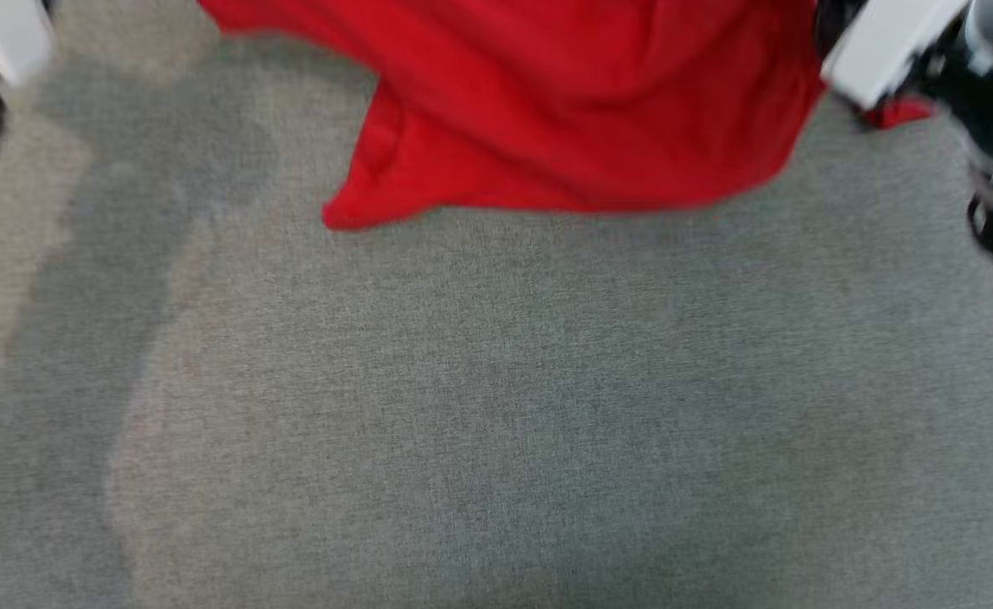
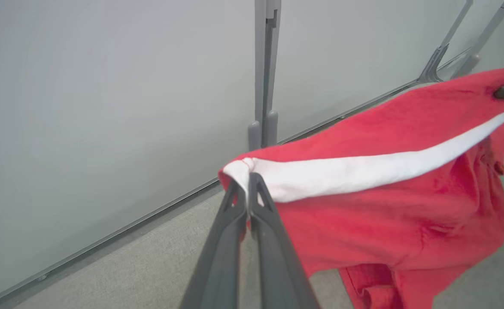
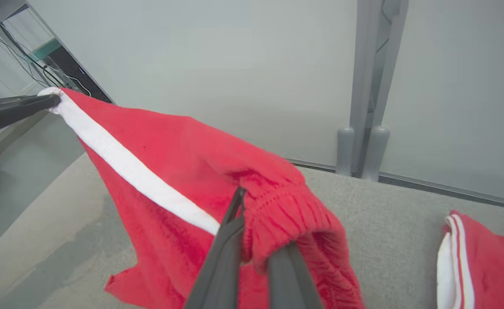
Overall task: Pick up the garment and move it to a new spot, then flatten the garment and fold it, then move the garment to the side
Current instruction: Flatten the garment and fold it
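Red white-striped fleece garment (image 1: 564,110) hangs at 12 o'clock; left gripper (image 2: 247,182) pinches stripe end (image 2: 237,168), right gripper (image 3: 255,214) grips waistband (image 3: 290,210). Seems carry step; next lower, spread on grey fabric (image 1: 496,406).

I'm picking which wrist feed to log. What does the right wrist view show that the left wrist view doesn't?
Right wrist view: a second red piece lying on the gray surface, plus an elastic waistband. Left wrist view: slanted frame legs. Both: the red garment with its white stripe, stretched between the left fingers and right fingers, and a gray post.
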Robot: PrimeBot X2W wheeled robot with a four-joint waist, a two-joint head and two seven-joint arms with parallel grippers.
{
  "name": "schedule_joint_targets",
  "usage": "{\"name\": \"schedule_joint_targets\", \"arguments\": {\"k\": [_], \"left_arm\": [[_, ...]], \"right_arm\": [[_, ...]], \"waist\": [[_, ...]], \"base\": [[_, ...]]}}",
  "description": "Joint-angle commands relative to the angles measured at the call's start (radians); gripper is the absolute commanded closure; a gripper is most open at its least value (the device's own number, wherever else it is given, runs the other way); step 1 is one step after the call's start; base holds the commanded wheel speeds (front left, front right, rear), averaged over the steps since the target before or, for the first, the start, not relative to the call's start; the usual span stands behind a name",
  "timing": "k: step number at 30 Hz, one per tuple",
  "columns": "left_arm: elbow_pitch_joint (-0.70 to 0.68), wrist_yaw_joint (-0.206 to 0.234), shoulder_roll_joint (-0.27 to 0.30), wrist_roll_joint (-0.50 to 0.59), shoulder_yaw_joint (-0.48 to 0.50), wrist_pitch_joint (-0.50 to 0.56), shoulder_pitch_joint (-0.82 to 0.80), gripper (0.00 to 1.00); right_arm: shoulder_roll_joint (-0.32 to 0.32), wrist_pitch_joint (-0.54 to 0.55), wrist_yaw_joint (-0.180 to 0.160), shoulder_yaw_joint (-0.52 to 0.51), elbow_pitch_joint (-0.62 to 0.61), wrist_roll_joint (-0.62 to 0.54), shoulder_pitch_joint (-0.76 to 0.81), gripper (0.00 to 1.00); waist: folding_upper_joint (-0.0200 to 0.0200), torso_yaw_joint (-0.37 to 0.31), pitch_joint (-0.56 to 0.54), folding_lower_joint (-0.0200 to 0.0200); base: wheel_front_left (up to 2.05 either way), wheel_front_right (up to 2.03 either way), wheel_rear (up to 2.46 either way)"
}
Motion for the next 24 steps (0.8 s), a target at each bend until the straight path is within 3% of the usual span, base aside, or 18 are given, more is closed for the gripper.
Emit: {"name": "schedule_joint_targets", "arguments": {"k": [1,6,13,18,24], "left_arm": [[0.035,-0.001,0.008,-0.01,-0.012,-0.01,-0.069,1.0],[0.173,-0.001,0.021,-0.023,-0.077,-0.059,-0.315,1.0],[0.356,-0.001,-0.013,0.003,-0.132,-0.26,-0.589,1.0],[0.447,-0.001,-0.038,0.013,-0.196,-0.381,-0.71,1.0],[0.507,-0.001,-0.052,-0.054,-0.266,-0.409,-0.749,1.0]], "right_arm": [[-0.002,-0.014,0.0,0.003,0.023,-0.002,-0.061,1.0],[0.0,-0.046,0.0,0.023,0.112,-0.003,-0.305,1.0],[0.011,-0.238,0.0,0.06,0.226,-0.02,-0.559,1.0],[-0.004,-0.397,0.0,0.101,0.279,-0.01,-0.655,1.0],[-0.023,-0.475,0.0,0.163,0.344,0.028,-0.675,1.0]], "waist": [[0.0,-0.001,0.086,0.0],[0.0,0.003,0.165,0.0],[0.0,0.02,0.211,0.0],[0.0,0.032,0.219,0.0],[0.0,0.042,0.222,0.0]], "base": [[0.0,0.0,0.0],[0.0,0.0,0.0],[0.0,0.0,0.0],[0.0,0.0,0.0],[0.0,0.0,0.0]]}}
